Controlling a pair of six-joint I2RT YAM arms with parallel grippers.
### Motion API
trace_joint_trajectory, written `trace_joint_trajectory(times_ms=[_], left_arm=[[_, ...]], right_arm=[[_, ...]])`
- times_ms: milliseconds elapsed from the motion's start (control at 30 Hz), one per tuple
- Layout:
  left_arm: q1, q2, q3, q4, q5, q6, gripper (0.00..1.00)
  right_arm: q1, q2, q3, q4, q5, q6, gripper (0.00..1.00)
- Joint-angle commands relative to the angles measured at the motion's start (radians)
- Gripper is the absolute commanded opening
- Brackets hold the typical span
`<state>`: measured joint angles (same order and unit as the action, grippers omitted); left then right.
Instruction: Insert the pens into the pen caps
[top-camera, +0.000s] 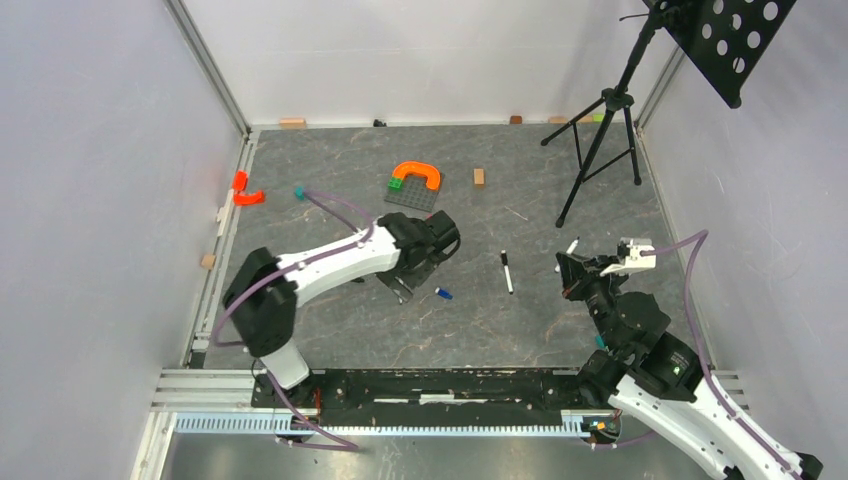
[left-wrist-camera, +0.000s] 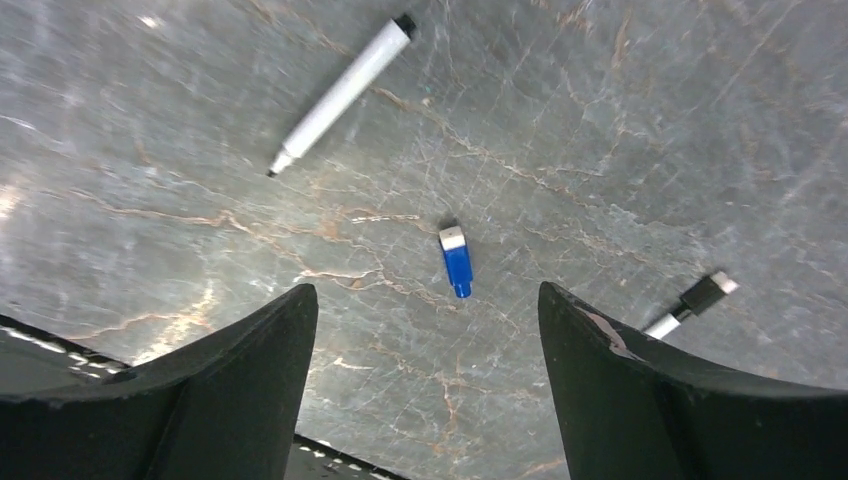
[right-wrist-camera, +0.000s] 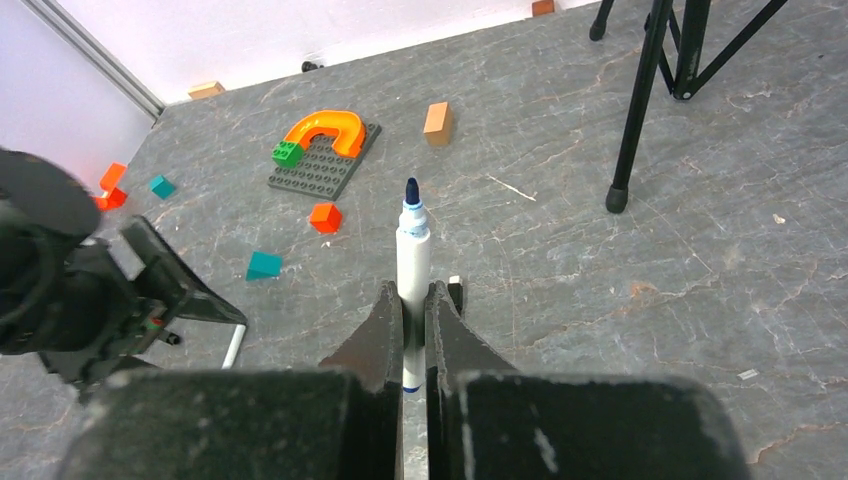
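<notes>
Left wrist view looks down past the left gripper (left-wrist-camera: 425, 300), whose fingers (left-wrist-camera: 230, 380) stand wide apart with nothing between them, above the grey surface (left-wrist-camera: 600, 120). The blue cap (left-wrist-camera: 456, 262) lies on the surface just ahead of the gap between those fingers, touching neither. Beyond the blue cap and to its left in this view lies an uncapped white pen (left-wrist-camera: 340, 92), its dark tip pointing back toward the fingers, well apart from the cap. To the right of the blue cap a second pen (left-wrist-camera: 700, 297) with a black end shows from behind one finger, the rest of it hidden. Right wrist view shows the right gripper (right-wrist-camera: 414, 300) with its fingers (right-wrist-camera: 385, 325) pressed together on a blue-tipped pen (right-wrist-camera: 413, 250), which sticks straight out past the fingertips; from above, this gripper is well to the right of the blue cap
</notes>
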<state>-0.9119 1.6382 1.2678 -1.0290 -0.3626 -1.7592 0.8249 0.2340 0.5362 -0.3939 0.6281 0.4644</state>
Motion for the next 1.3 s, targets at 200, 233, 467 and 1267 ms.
trace_joint_trajectory(times_ms=[200, 233, 467, 1267], left_arm=[[-0.048, 0.264, 0.151, 0.027, 0.08, -0.11, 0.76], [-0.048, 0.279, 0.162, 0.027, 0.078, -0.109, 0.76], [-0.047, 0.335, 0.168, 0.054, 0.061, -0.113, 0.71], [-0.054, 0.358, 0.153, 0.098, -0.016, 0.073, 0.46]], right_arm=[[0.006, -0.028, -0.012, -0.031, 0.018, 0.007, 0.0], [0.006, -0.03, -0.013, -0.032, 0.018, 0.006, 0.0], [0.006, -0.034, -0.025, -0.033, 0.014, 0.005, 0.0], [0.006, -0.013, -0.028, -0.012, 0.002, -0.001, 0.0]])
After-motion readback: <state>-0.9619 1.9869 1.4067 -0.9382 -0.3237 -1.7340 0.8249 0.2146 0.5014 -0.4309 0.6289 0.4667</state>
